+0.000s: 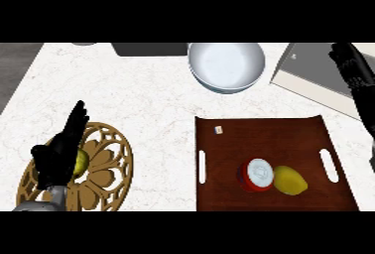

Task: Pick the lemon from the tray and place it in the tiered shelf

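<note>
A yellow lemon (290,180) lies in the dark brown tray (249,134), near its front right, touching a red-and-white round object (257,175). The round wooden lattice shelf (110,163) sits at the lower left. My left hand (60,154) rests over the shelf's left part, open with fingers pointing up. A small yellow-green patch (83,162) shows beside its palm; what it is cannot be told. My right hand (351,64) is at the far upper right, open, well behind the tray and apart from the lemon.
A white bowl (225,64) stands behind the tray. A pale flat box (307,74) lies at the upper right under my right hand. A dark grey object (150,48) sits at the back edge. A small white tag (218,130) lies in the tray's back left.
</note>
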### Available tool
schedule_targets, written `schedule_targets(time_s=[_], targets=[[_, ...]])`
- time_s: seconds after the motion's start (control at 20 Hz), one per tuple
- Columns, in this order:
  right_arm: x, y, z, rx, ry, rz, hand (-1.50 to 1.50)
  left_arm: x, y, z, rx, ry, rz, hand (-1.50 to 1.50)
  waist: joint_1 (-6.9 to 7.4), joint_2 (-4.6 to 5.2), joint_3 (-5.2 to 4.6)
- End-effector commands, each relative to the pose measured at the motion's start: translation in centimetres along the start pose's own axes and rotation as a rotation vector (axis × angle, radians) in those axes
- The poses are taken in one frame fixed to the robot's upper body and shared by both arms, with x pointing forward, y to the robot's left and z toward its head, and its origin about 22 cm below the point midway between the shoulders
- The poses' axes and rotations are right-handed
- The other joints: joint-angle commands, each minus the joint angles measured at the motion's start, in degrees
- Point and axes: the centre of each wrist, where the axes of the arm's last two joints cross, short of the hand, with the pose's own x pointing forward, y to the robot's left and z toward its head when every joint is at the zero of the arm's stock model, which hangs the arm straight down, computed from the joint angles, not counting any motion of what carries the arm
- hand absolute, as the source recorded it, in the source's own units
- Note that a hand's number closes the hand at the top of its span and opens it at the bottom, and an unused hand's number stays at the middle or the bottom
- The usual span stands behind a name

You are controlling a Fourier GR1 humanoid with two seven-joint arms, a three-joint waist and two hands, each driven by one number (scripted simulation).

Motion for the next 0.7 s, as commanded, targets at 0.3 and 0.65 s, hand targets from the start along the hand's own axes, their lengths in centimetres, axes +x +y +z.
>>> schedule_targets(time_s=[0.3, 0.65], targets=[[-2.0, 2.3, 4.0, 0.113, -0.024, 0.195, 1.50, -2.6, 4.4, 1.3, 0.047, 0.169, 0.002, 0.00, -1.73, -0.74, -0.76], [-4.6, 11.9, 15.4, 0.177, -0.120, -0.151, -1.50, -4.0, 7.2, 0.0, 0.019, 0.164, 0.026, 0.00, -0.55, 0.00, -0.29]])
